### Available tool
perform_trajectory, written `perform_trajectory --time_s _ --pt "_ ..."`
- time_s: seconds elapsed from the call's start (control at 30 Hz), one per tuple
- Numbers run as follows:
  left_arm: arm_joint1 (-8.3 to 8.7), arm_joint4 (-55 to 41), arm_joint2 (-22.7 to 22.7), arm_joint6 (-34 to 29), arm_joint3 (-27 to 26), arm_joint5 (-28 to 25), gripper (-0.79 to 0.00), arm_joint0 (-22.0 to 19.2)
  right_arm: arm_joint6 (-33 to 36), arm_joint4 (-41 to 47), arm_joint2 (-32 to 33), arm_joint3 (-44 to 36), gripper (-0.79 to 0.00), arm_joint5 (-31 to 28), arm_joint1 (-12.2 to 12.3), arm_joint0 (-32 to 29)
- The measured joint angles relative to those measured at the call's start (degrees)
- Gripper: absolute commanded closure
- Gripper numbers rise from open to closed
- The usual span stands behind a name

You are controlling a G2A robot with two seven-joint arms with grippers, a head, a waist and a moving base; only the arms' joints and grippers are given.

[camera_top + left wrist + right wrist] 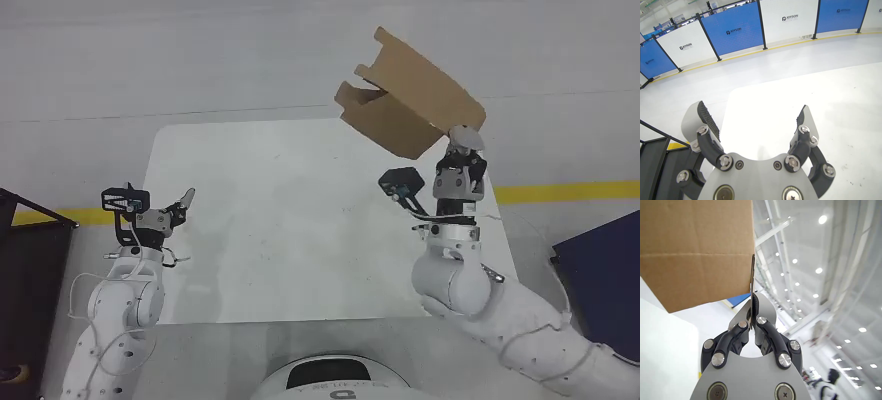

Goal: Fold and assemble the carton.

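Presently, your right gripper [753,306] is clenched on an edge of the cardboard carton [410,95], tilted, clear of the white table [300,230]; your left gripper [753,113] hangs released.

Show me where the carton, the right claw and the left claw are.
carton [425,80]: top view, its brown panel.
right claw [753,306]: right wrist view, between its fingertips, shut on the carton edge.
left claw [753,105]: left wrist view, midway between its open fingertips.
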Motion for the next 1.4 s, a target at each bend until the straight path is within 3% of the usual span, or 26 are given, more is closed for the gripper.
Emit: perform_trajectory --time_s 0.27,0.53,0.83,0.97,1.07,1.17,1.27,1.4 --pt "0.0 0.0 0.0 0.0 0.0 0.0 -0.785 0.0 2.05 -14.92 -4.44 2.98 0.0 -8.42 -4.25 2.7" --pt "0.0 0.0 0.0 0.0 0.0 0.0 -0.785 0.0 -4.17 -15.15 -6.88 4.1 0.0 -13.57 -5.38 6.88" --pt "0.0 0.0 0.0 0.0 0.0 0.0 -0.785 0.0 -2.97 -15.15 -9.75 4.1 0.0 -13.76 -5.22 9.2" --pt "0.0 0.0 0.0 0.0 0.0 0.0 -0.785 0.0 -2.43 -14.38 -11.18 3.59 0.0 -12.02 -5.65 7.11" --pt "0.0 0.0 0.0 0.0 0.0 0.0 -0.785 0.0 -7.87 -5.01 -10.21 2.11 0.0 -10.08 -6.13 5.04" --pt "0.0 0.0 0.0 0.0 0.0 0.0 -0.785 0.0 -17.34 13.42 -6.91 1.79 0.0 -13.44 -5.86 4.32" --pt "0.0 0.0 0.0 0.0 0.0 0.0 -0.785 0.0 -26.41 34.15 -2.79 2.08 0.0 -21.65 -5.43 3.57" --pt "0.0 0.0 0.0 0.0 0.0 0.0 -0.785 0.0 -33.66 66.67 3.96 6.1 0.0 -40.38 -4.88 4.0"
